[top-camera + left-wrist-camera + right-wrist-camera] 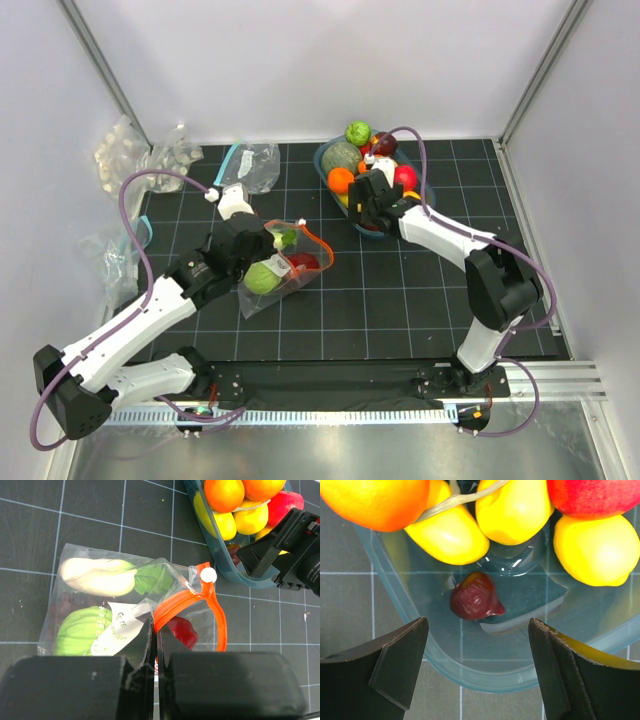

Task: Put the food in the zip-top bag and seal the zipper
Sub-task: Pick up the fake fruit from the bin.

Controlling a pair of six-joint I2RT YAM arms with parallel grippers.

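Zip-top bag (283, 262) lies on desk (400, 300), long axis diag., zipper (192, 600) mouth facing rt toward teal tub (485, 677); my left fingers (75, 690) are clamped shut on its mouth edge. Inside: white veg (97, 575), cabbage (82, 630), red piece (182, 630). Rt wrist cam shows the dark-red bit (475, 597) on tub floor below the lemons (452, 532), w/ my right fingers (395, 665) spread wide over it.

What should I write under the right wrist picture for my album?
Open right gripper hovers over a dark red fruit in the teal tub beside lemons.
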